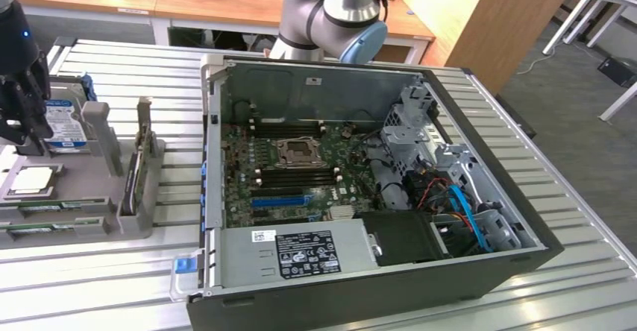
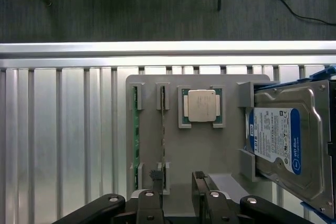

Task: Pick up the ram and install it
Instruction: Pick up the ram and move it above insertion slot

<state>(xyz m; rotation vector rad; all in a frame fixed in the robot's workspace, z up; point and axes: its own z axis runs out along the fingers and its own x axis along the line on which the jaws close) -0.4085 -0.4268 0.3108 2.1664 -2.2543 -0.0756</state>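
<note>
Wrist view: ram on edge, seemingly just beyond spread claw.

grey holder: one, at nine o'clock of the case in the exterior view
ram sticks: two, side by side in the holder
CPU chip: one
hard drive: one
computer case: one
power supply: one, at six o'clock inside the case
blue slot strip: one
CPU socket: one

ram in holder | processor between ram, hard drive | case beside holder
</note>
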